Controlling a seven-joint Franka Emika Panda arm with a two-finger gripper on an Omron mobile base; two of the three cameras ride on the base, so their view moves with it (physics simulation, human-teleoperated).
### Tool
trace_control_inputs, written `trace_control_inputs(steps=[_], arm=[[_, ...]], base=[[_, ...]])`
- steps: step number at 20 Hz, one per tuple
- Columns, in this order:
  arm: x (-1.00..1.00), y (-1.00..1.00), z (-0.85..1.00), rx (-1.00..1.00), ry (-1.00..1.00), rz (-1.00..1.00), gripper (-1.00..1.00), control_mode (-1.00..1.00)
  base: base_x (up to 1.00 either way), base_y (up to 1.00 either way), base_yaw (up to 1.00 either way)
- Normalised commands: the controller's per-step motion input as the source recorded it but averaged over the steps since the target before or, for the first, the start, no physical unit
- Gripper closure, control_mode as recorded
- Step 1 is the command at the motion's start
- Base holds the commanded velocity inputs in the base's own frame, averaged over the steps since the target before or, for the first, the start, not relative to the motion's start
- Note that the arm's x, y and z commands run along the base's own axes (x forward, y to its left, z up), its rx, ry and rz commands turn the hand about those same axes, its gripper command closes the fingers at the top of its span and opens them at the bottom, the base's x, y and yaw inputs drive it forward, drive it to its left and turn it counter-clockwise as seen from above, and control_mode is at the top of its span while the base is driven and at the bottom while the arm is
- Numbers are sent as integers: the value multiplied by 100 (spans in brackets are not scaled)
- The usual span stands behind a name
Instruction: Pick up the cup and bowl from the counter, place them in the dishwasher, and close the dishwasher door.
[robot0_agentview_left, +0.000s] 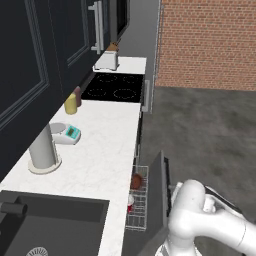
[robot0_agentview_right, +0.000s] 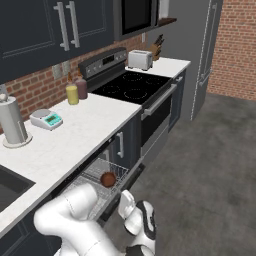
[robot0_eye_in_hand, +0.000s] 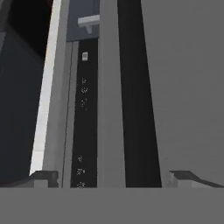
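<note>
The dishwasher's grey wire rack (robot0_agentview_left: 140, 200) stands pulled out under the counter (robot0_agentview_left: 100, 150). In it lie the dark brown bowl (robot0_agentview_left: 136, 181) and, nearer the camera, the red cup (robot0_agentview_left: 131, 203). The right base view has the bowl (robot0_agentview_right: 108, 178) in the rack (robot0_agentview_right: 95, 172) as well. The dishwasher door (robot0_agentview_left: 160, 192) is a dark panel raised steeply, close to the rack's outer side. My gripper (robot0_eye_in_hand: 113, 179) is open, its fingertips (robot0_eye_in_hand: 43, 178) far apart with nothing between them. It looks along the door's edge (robot0_eye_in_hand: 109, 109) from close by.
A black sink (robot0_agentview_left: 50, 225) sits at the near left of the counter. Behind it stand a paper towel roll (robot0_agentview_left: 43, 150), a small scale (robot0_agentview_left: 67, 133) and a yellow bottle (robot0_agentview_left: 70, 104). Further back are the black stovetop (robot0_agentview_left: 114, 87) and a toaster (robot0_agentview_left: 107, 60). Open floor (robot0_agentview_left: 210, 140) lies right of the door.
</note>
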Motion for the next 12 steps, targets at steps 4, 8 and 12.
trace_control_inputs(steps=[4, 8, 12], arm=[[49, 100, -64, 27, -14, 33, -100, -100], [43, 100, -90, 23, -24, 33, -100, -100], [38, 100, -100, 29, -33, 30, -100, -100]], base=[[0, 0, 0], [0, 0, 0], [0, 0, 0]])
